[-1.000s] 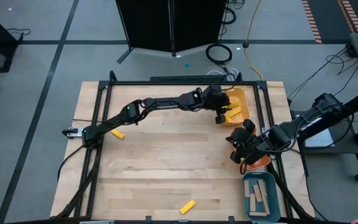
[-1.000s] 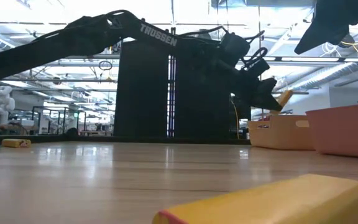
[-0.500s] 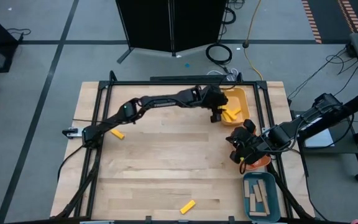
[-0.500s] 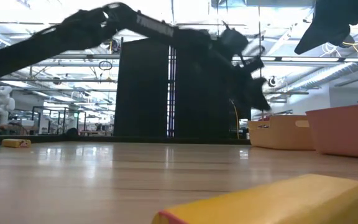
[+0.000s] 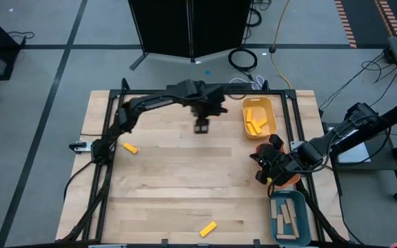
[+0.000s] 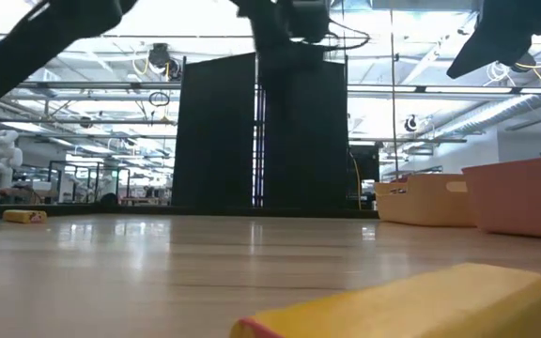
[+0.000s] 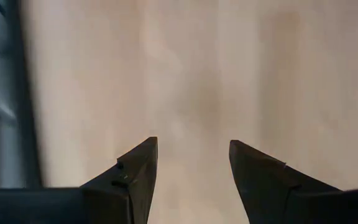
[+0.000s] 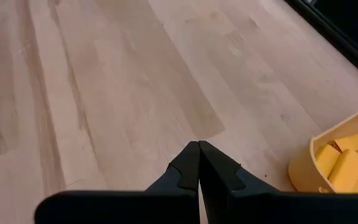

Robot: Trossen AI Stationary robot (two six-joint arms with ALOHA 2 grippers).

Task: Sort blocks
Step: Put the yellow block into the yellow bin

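My left gripper (image 5: pixel 202 127) is open and empty above bare table at the far middle; its two fingers stand apart in the left wrist view (image 7: pixel 193 167). Several yellow blocks (image 5: pixel 256 118) lie in the yellow tray (image 5: pixel 270 110) at the far right. One yellow block (image 5: pixel 130 148) lies flat on the table at the left. Another (image 5: pixel 208 229) lies near the front edge and fills the foreground of the low view (image 6: pixel 411 302). My right gripper (image 5: pixel 260 170) is shut and empty beside the orange tray (image 5: pixel 289 178); it also shows in the right wrist view (image 8: pixel 198 154).
A teal tray (image 5: pixel 288 215) with tan blocks stands at the near right corner. A black frame (image 5: pixel 185 91) runs round the table edge. The yellow tray (image 6: pixel 425 199) and orange tray (image 6: pixel 524 195) stand at the right in the low view.
My left gripper held a yellow block over the yellow tray, let it go there, then swung toward the table's left and rose. The block now lies in the tray with the others. My right gripper has kept still.
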